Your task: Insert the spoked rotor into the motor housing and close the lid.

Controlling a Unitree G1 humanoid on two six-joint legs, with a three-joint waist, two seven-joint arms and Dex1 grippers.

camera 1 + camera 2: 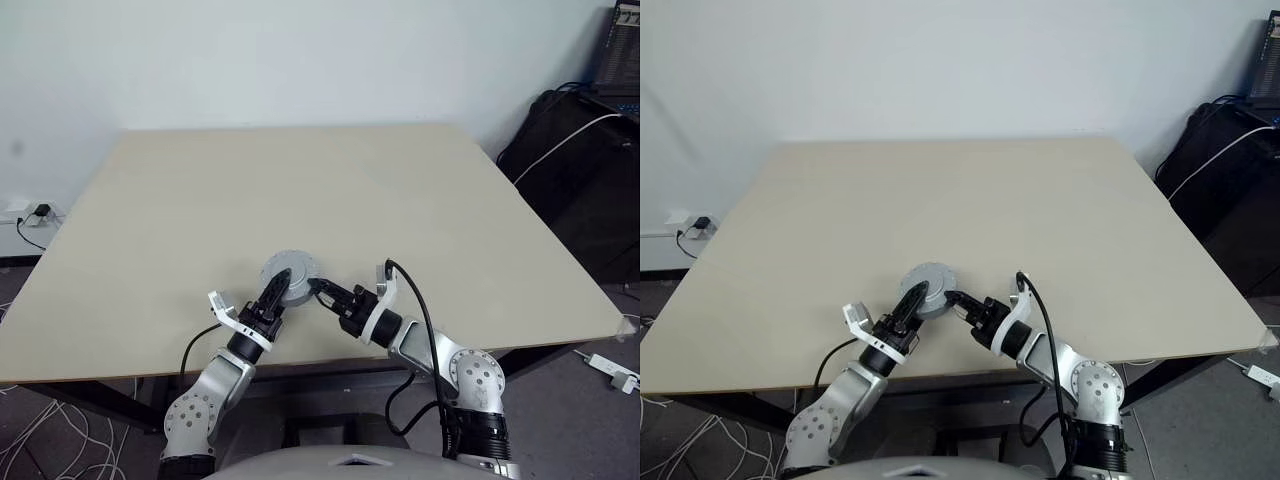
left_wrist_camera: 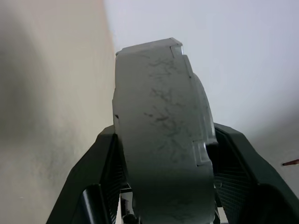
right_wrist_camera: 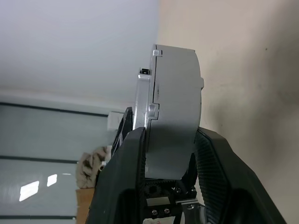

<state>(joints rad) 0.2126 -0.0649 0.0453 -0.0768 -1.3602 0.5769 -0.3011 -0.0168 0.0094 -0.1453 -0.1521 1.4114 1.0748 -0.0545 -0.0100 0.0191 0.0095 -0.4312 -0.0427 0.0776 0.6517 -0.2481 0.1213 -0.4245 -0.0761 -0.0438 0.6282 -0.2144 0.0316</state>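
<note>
Grey motor housing (image 1: 290, 272) (edge-on), pinched between left hand (image 1: 277, 293), right hand (image 1: 322, 292).

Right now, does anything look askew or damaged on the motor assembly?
Nothing stands out. The round grey motor assembly is held above the table between the left gripper and the right gripper; dark vein-like marks cross its rim.

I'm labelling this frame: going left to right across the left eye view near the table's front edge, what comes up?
Wall socket → left gripper → grey closed assembly it grips → right gripper, also gripping it → white power strip on the floor.
</note>
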